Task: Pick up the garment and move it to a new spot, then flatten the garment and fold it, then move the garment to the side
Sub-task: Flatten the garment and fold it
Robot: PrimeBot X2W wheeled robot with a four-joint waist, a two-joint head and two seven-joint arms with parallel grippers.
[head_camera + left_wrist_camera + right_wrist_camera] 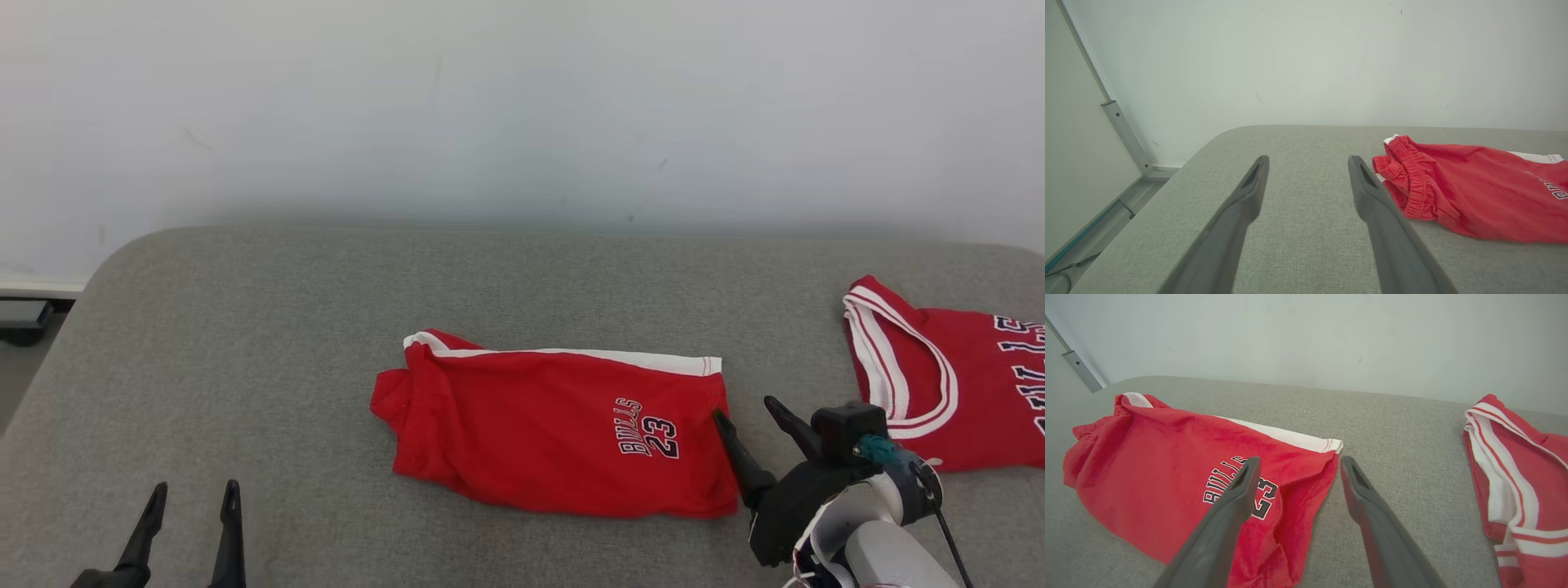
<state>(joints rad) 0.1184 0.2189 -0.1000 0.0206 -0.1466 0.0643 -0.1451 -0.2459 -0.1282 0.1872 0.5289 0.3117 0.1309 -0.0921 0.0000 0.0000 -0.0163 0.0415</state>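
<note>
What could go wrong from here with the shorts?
1. The right gripper straddles the hem of the red shorts, open; closing may catch only the top layer and open the fold.
2. The red jersey lies close on the right; a move that way could land on it or drag it.
3. The left gripper is open and clear of the waistband; a one-handed pull may bunch the cloth.

The head camera looks down from the near side over the grey fabric-covered table (245, 343) toward the far white wall (522, 98). Both wrist cameras sit low, facing that wall; all three share the red Bulls shorts (531, 441).
</note>
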